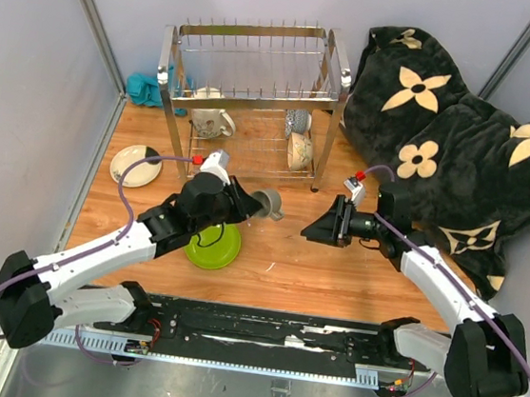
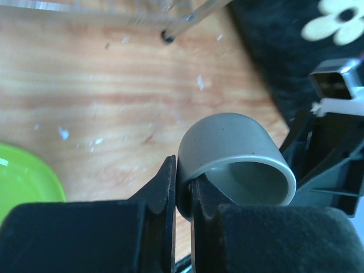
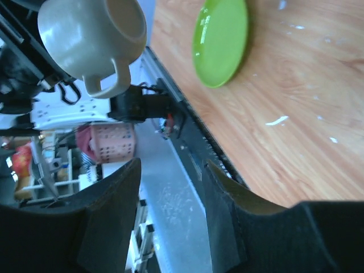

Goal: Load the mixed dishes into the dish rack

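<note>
The lime-green plate (image 2: 25, 185) is cut off by the left wrist view's left edge; the dish rack (image 2: 196, 16) there is a blurred strip cropped at the top.

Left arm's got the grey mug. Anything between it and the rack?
Nothing visible. The small grey mug, pinched in the jaws of the left gripper, has only bare wood between it and the dish rack. The right gripper sits off to its right, and the lime-green plate lies nearer the bases.

The mug (image 1: 272, 202) in the left tool (image 1: 257, 204) sits before the rack (image 1: 251, 72), a plate (image 1: 213, 247) nearer, blanket (image 1: 454, 134) right
</note>
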Tool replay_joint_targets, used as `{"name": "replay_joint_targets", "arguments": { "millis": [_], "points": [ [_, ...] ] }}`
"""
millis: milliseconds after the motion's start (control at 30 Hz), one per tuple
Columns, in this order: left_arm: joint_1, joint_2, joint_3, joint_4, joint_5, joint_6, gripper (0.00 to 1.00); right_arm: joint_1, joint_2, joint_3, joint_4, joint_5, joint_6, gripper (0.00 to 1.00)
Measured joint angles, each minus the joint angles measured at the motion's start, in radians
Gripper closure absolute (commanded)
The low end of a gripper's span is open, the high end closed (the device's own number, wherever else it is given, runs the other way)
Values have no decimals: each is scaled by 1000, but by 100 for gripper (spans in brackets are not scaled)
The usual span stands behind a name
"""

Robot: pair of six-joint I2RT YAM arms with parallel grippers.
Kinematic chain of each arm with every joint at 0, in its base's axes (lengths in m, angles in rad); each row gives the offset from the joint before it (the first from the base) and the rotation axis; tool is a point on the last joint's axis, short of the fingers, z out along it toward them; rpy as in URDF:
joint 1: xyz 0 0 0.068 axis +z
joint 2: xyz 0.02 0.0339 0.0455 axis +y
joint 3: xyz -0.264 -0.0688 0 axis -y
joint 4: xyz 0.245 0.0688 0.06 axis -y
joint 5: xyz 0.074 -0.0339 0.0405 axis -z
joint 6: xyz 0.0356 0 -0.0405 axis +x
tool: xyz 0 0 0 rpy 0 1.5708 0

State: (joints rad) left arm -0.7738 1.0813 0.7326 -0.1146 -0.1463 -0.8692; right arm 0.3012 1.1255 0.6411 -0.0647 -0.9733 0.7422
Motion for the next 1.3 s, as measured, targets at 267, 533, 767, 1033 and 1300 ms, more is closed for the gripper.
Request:
{"name": "replay_joint_targets", "arguments": {
  "millis": [267,533,767,1033,1300],
  "points": [
    [5,-29,-76,288,-3,81,99,-1,100,-89,573,-129,462,51],
    [8,-33,-178,472,32,86,100,12,337,-148,1235,-107,970,49],
    [19,-33,-178,560,50,102,100,53,392,-140,1400,-79,1114,50],
    [34,-31,-178,607,68,103,99,93,401,-95,1416,-73,1138,56],
    [38,-9,-178,629,94,103,100,135,451,-70,1441,-62,1165,63]
  ]
}}
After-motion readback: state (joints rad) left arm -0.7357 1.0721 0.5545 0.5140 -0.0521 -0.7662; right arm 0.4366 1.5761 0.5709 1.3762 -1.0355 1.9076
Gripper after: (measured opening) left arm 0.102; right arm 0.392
